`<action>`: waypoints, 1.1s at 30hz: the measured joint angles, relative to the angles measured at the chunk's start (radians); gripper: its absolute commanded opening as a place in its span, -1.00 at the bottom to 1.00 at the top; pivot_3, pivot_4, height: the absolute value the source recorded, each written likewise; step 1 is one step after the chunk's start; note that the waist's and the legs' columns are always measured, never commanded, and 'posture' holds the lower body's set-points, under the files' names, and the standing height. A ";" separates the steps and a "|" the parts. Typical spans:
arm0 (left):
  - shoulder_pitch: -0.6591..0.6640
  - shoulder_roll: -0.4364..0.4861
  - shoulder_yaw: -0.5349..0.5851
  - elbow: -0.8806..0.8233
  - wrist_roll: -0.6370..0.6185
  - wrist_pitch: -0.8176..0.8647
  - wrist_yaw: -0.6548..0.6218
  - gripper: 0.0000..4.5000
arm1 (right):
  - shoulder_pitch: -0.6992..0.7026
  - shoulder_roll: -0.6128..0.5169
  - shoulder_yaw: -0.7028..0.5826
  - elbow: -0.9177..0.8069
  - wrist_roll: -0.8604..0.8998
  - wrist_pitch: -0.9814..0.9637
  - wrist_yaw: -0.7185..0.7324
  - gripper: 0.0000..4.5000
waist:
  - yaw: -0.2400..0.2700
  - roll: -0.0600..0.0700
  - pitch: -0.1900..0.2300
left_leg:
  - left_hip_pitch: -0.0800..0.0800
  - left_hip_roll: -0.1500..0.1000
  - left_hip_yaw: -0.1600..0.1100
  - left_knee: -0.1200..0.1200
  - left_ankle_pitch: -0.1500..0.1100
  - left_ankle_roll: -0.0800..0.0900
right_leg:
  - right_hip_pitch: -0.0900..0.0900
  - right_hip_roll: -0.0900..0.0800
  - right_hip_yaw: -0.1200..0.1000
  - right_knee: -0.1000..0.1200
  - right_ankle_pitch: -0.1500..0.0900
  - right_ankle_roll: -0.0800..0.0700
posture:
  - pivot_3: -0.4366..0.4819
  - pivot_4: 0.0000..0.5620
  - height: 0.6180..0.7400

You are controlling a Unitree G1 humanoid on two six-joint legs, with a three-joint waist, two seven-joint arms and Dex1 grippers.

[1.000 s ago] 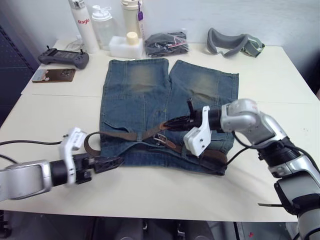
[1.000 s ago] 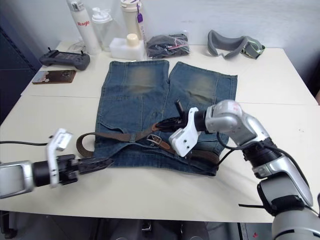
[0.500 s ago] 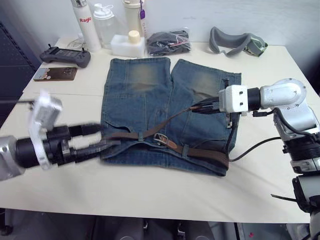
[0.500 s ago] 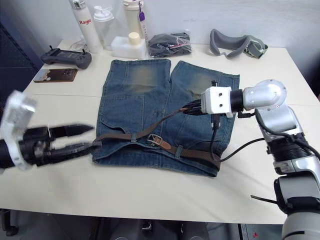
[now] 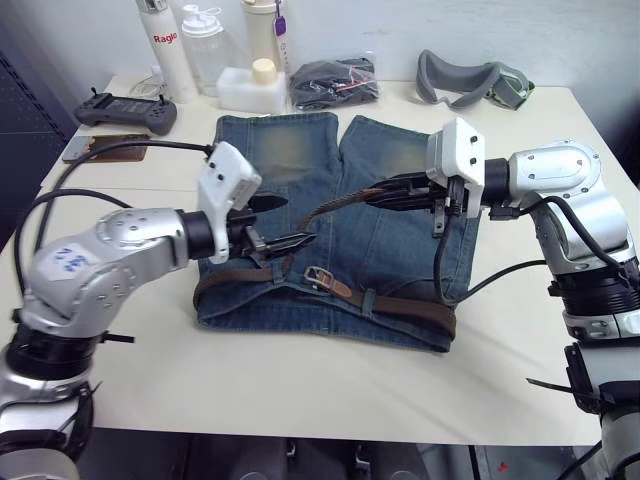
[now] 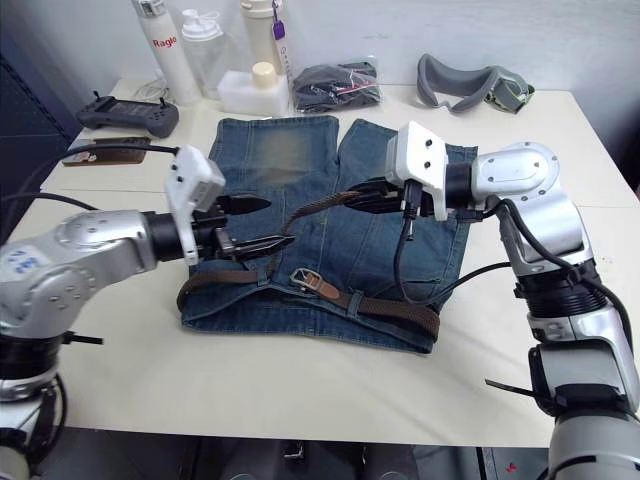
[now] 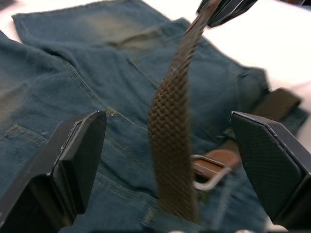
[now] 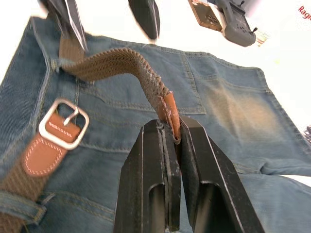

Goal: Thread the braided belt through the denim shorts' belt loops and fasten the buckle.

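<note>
Left gripper (image 5: 283,222) has swung in over the denim shorts (image 5: 300,170), fingers spread wide, straddling the braided belt (image 7: 172,121). Right gripper (image 8: 171,127) is pinching the belt's leather tip, lifting it above the buckle (image 8: 63,124).

The left arm reaches in from the left, its left gripper (image 5: 283,221) held with both fingers spread wide. The right arm bends inward at the elbow, its right gripper (image 5: 385,195) pinched tight on the dark-brown braided belt (image 5: 335,205).
</note>
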 measured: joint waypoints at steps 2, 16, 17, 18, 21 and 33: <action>-0.039 -0.048 -0.020 0.022 0.072 -0.036 -0.008 0.98 | 0.000 0.002 0.000 -0.030 0.001 0.020 -0.003 -1.00 | 0.000 0.000 0.000 | 0.000 0.000 0.000 0.000 0.001 0.000 | 0.000 0.000 0.000 0.000 0.000 0.001 | -0.05 -0.47 -0.38; -0.067 -0.183 -0.067 0.085 0.346 -0.221 -0.168 -0.64 | 0.009 0.002 -0.025 -0.073 0.001 0.082 -0.030 -1.00 | 0.000 0.000 0.000 | 0.002 0.000 0.000 -0.002 0.003 0.000 | 0.002 0.000 -0.001 0.000 0.001 0.001 | -0.05 -0.47 -0.38; -0.067 -0.189 -0.067 0.085 0.356 -0.227 -0.180 -0.84 | 0.009 0.002 -0.028 -0.076 0.001 0.089 -0.037 -1.00 | 0.000 0.000 0.000 | 0.002 0.000 0.000 -0.002 0.003 0.000 | 0.002 0.000 -0.001 0.000 0.001 0.001 | -0.05 -0.47 -0.38; -0.066 -0.195 -0.067 0.086 0.360 -0.229 -0.188 -0.99 | 0.009 0.002 -0.033 -0.080 0.003 0.105 -0.045 -1.00 | 0.000 0.000 0.000 | 0.002 0.000 0.000 -0.002 0.004 0.000 | 0.002 0.000 -0.001 0.000 0.001 0.001 | -0.05 -0.47 -0.38; -0.062 -0.200 -0.054 0.101 0.366 -0.231 -0.212 -1.00 | 0.009 0.017 -0.040 -0.099 0.034 0.214 -0.085 -0.46 | -0.002 0.000 0.000 | 0.002 0.000 0.000 -0.002 0.004 0.000 | 0.002 0.000 -0.001 0.000 0.001 0.001 | -0.05 -0.47 -0.38; 0.122 -0.007 0.164 0.068 0.290 -0.130 -0.356 -1.00 | 0.279 0.078 0.026 -0.389 0.053 0.450 -0.265 0.98 | -0.003 0.000 0.000 | 0.005 0.000 -0.003 -0.011 0.008 -0.003 | 0.004 0.000 -0.003 -0.006 0.002 -0.001 | -0.05 -0.47 -0.38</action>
